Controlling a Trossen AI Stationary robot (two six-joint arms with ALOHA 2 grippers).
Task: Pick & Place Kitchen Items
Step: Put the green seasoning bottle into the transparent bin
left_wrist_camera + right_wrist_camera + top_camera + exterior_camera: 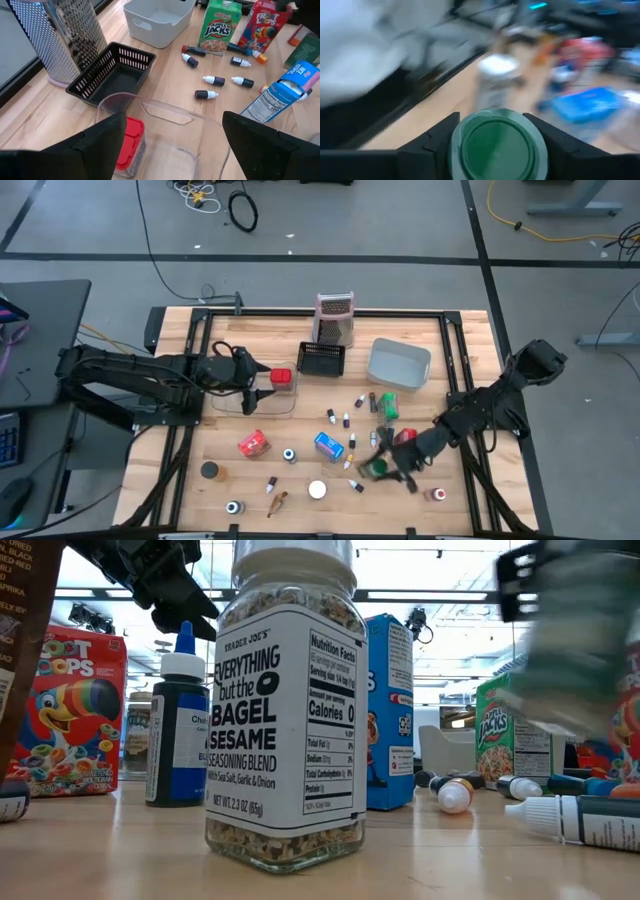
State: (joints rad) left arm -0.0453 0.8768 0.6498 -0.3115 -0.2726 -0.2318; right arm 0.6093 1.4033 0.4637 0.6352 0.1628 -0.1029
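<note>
My right gripper (pixel 492 120) is well above the table's near right part (pixel 386 467), shut on a squat green-lidded jar (pixel 497 150). My left gripper (pixel 173 120) hangs open over the clear tub (pixel 165 112) at the table's left middle. A red-lidded jar (pixel 131 145) stands in that tub. Red (pixel 252 443), blue (pixel 328 444) and green (pixel 387 406) packets, other small jars and several tiny capped bottles (pixel 215 80) lie scattered on the wood. A tall seasoning jar (pixel 285 710) stands close in the low view. My right gripper pinches the green-lidded jar between its two fingers, one finger (pixel 437 137) on each side of the round lid's rim (pixel 457 145). The lid's flat top faces the wrist camera. The view is blurred, but the jar's base is off the table.
The silvery box grater (pixel 335 318), black mesh basket (pixel 321 359) and grey tray (pixel 398 365) stand along the far middle. A dark-lidded jar (pixel 209 470) and white lid (pixel 317 490) sit near the front edge. Black frame rails run along both table sides.
</note>
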